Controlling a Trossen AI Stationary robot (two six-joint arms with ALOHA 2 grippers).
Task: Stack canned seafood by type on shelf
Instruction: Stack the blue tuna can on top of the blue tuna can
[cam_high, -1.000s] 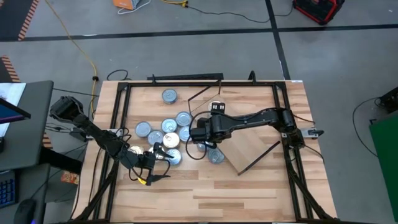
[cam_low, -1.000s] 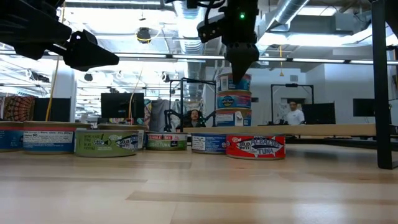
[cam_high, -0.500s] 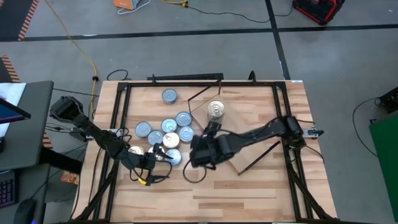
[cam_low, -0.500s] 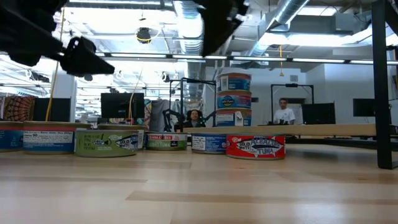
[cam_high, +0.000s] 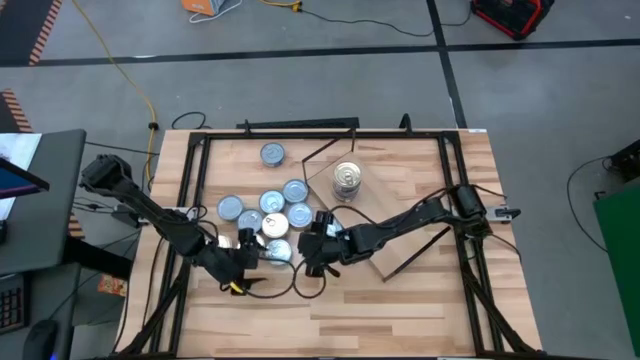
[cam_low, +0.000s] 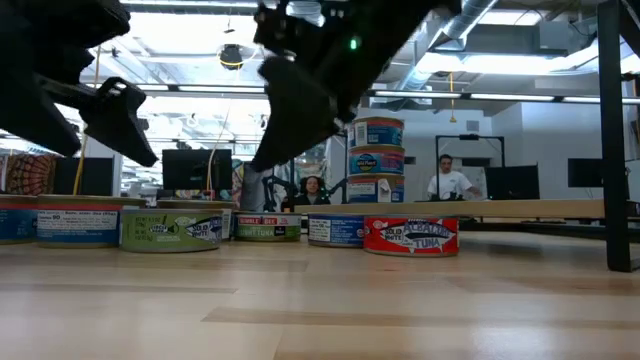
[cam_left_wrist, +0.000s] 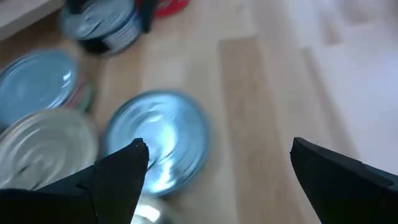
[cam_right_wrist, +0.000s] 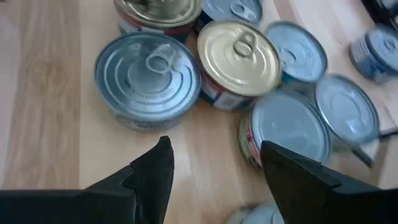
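Right tool (cam_high: 308, 257) has left shelf stack (cam_high: 346, 178) for loose tins (cam_high: 283, 205).

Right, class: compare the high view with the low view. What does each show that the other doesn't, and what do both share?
Only the high view shows the shelf as a board lying at an angle, and the tins' silver lids. Only the low view shows labels, such as the red tuna tin, and people in the room behind. Both show the stack of tins on the shelf, the loose tins, and both arms above them.

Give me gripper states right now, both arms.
Left gripper: open, empty, over loose tins.
Right gripper: open, empty, also at the loose tins.
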